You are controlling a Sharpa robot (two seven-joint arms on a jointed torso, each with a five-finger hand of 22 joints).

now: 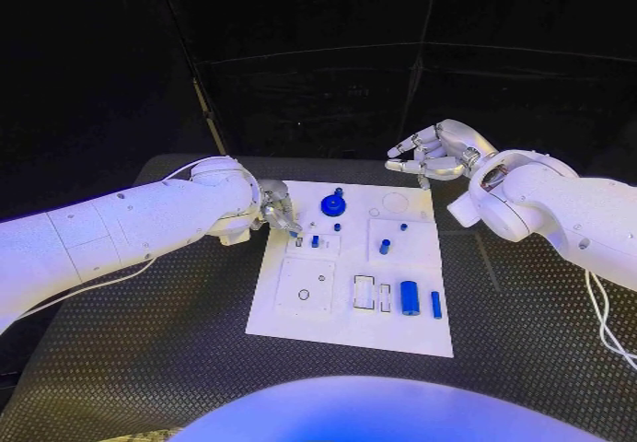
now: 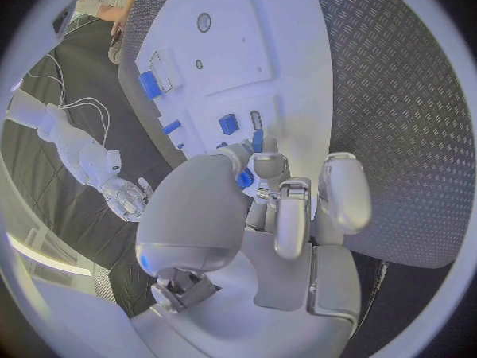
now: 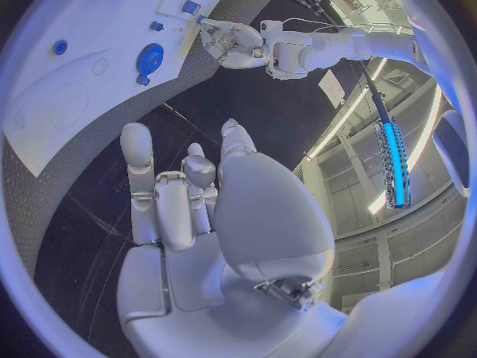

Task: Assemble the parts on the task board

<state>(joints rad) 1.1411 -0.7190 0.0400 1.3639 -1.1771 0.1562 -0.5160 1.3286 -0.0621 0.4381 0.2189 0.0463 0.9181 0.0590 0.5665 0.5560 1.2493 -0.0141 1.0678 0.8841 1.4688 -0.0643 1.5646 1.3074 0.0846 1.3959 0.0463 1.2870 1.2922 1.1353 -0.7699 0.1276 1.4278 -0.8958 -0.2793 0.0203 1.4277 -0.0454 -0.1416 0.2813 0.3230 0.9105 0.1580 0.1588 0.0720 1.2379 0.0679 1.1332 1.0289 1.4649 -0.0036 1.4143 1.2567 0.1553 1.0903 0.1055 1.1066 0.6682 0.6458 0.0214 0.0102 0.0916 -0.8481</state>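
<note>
The left hand (image 1: 276,214) pinches a small blue peg (image 2: 246,178) over the white rectangular task board's (image 1: 318,318) left edge, likely to seat it, while the right hand (image 1: 433,152) hangs empty, fingers loosely curled, beyond the board's far corner.

- Head view: I read the scene as dim overall; the background beyond the desk (image 1: 159,368) is near black, with only faint lines showing.
- The task board (image 1: 348,313) is the brightest surface, close to washed out, so its shallow recesses are hard to read.
- Both arms carry soft highlights on their upper curves, suggesting light from above.
- Right wrist view: a long strip lamp (image 3: 393,163) glows brightly and glares; a second curved light streak runs beside it.
- Both wrist views: strong fisheye bending, board edges curve, dark frame around the circle, rim smeared and soft.
- Left wrist view: the fingers (image 2: 343,191) are close and slightly soft; palm shaded underneath.
</note>
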